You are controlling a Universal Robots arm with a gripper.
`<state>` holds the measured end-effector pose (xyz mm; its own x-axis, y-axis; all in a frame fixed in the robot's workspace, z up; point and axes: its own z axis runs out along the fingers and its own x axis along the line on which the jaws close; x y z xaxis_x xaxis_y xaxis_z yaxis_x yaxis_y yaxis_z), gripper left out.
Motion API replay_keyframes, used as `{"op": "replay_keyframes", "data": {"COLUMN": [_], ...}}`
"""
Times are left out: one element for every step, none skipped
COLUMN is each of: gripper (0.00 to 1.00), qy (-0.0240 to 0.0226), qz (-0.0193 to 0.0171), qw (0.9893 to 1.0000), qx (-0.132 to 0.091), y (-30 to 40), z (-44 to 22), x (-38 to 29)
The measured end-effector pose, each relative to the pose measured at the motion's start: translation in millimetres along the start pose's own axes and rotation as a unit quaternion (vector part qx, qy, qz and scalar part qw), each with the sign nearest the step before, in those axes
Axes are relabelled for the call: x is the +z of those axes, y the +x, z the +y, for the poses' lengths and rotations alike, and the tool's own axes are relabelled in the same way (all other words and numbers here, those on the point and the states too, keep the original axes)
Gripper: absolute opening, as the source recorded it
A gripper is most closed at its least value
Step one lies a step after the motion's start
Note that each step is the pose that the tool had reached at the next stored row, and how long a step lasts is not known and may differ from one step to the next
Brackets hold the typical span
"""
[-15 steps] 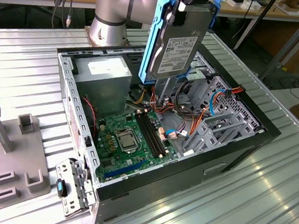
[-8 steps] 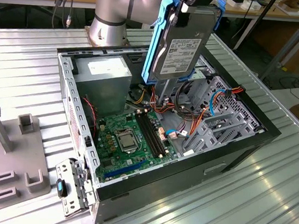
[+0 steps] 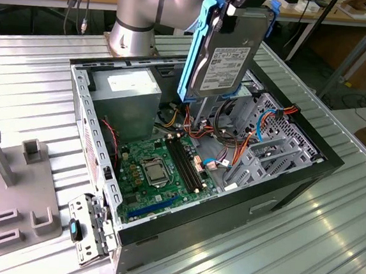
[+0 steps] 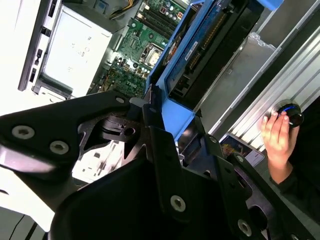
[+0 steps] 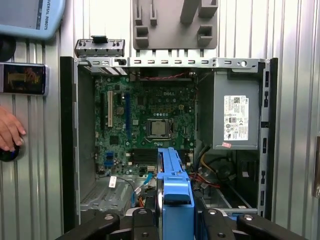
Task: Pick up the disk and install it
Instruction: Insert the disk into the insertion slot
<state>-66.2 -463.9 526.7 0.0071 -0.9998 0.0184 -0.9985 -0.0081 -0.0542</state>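
Both wrist views show disk (image 5: pixel 175 182) and hand (image 5: pixel 10 132).

Count: 1 arm (image 3: pixel 139 11), 1 gripper (image 5: pixel 176 220), 1 disk (image 3: pixel 225 57) held above the case (image 3: pixel 281 190) with 2 blue rails (image 3: pixel 194 48) on its long edges, 1 open case lying on 1 ribbed metal counter (image 3: pixel 300 263). Inside the case: 1 green motherboard (image 3: pixel 134 168), 1 CPU socket (image 3: pixel 154 172) mid-board, 1 grey power supply (image 3: pixel 125 100), 1 long blue slot (image 3: pixel 154 205) and 1 white slot (image 5: pixel 109 107) on the board, plus a bundle of cables (image 3: pixel 231 138) I can't count. Outside the case: 1 grey fixture plate (image 3: pixel 11 192) just beside it on the counter, 1 person's hand (image 5: pixel 10 132) near its side wall, resting on 1 round knob (image 4: pixel 290 112).
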Motion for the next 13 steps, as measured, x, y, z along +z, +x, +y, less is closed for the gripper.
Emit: {"op": "replay_keyframes", "data": {"gripper": [0.37,0.37,0.37,0.37,0.37,0.37,0.37,0.37,0.37,0.37,0.37,0.37,0.37], "qy": [0.0000,0.0000,0.0000,0.0000,0.0000,0.0000,0.0000,0.0000,0.0000,0.0000,0.0000,0.0000,0.0000], "qz": [0.0000,0.0000,0.0000,0.0000,0.0000,0.0001,0.0000,0.0000,-0.0001,-0.0004,-0.0008,-0.0016,-0.0022], "qw": [1.0000,1.0000,1.0000,1.0000,1.0000,1.0000,1.0000,1.0000,1.0000,1.0000,1.0000,1.0000,1.0000], "qx": [0.000,0.000,0.000,0.000,0.000,0.000,0.000,0.000,0.000,0.000,0.000,0.000,0.000], "y": [0.2,1.6,3.7,4.8,6.0,7.4,9.5,11.9,14.9,17.5,18.9,21.2,22.9], "z": [-0.6,-0.7,-0.7,-0.7,-0.7,-0.7,-0.6,-0.6,-0.6,-0.6,-0.6,-0.6,-0.6], "x": [0.0,0.1,0.2,0.1,0.1,0.1,0.3,0.3,0.4,0.4,0.4,0.5,0.6]}}
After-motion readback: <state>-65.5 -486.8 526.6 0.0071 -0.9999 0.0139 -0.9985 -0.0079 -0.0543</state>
